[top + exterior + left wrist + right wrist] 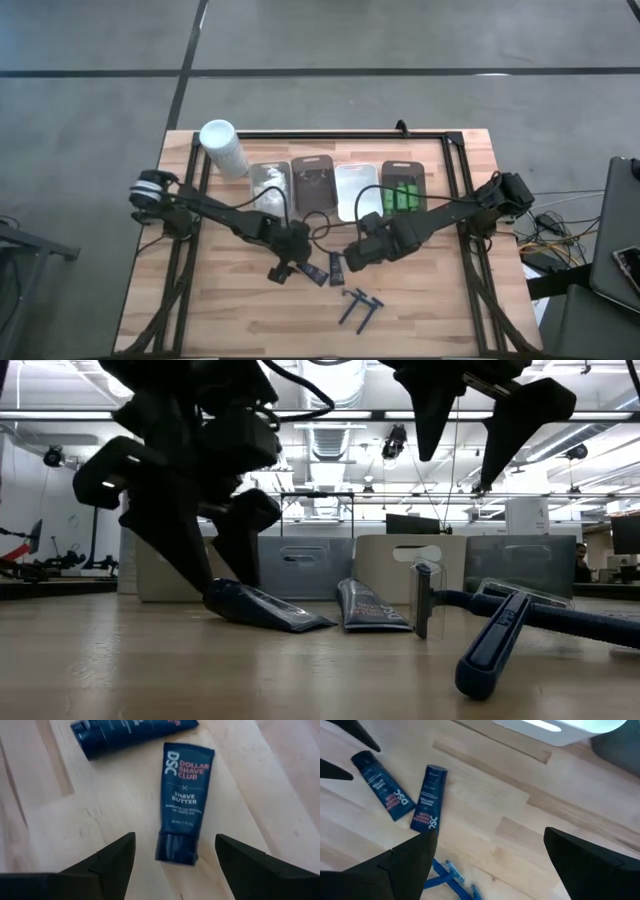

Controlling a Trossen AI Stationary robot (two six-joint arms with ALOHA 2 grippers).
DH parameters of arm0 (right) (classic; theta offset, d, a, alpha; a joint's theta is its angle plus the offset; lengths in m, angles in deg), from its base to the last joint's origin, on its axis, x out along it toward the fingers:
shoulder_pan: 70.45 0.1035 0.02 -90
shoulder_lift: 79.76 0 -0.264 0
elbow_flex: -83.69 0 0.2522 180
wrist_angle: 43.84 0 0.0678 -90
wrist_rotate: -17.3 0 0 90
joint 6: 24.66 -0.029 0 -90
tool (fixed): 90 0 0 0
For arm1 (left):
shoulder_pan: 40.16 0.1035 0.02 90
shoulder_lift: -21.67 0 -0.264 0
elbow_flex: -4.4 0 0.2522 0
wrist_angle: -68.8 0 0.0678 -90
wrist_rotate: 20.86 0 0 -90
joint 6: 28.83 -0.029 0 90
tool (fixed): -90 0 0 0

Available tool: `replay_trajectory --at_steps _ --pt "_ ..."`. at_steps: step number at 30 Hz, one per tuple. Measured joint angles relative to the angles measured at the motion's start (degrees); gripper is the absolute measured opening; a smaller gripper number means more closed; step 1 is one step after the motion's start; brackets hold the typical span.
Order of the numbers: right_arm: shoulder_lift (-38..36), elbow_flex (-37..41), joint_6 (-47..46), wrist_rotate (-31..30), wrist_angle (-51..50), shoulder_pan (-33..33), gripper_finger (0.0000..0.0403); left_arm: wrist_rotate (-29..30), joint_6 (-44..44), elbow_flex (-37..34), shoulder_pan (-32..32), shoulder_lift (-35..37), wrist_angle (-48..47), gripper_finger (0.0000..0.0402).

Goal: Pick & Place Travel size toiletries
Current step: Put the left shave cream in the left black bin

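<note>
- Our left gripper (172, 857) hangs open, fingers straddling the cap end of a dark blue shave butter tube (183, 800).
- The tube's long axis runs diagonally, lying flat on the table (230, 320).
- Our right gripper (352, 258), also open, hovers nearby, farther off.

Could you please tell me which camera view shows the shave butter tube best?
The left wrist view: the shave butter tube fills it, label readable, between the open left gripper fingers. The right wrist view shows it small, the high view as a dark speck, the low view only edge-on.
</note>
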Motion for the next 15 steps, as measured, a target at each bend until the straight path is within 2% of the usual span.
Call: replay_trajectory --at_steps 8,15 --pt "-0.9 0.0 -4.3 -3.2 -4.5 3.2 0.0364 0.1 3.6 -0.2 -0.1 -3.9 2.5 0.0266" --pt "-2.6 0.0 -10.9 -7.4 -8.4 7.8 0.0364 1.2 3.5 -0.1 -0.3 -4.1 3.0 0.0212"
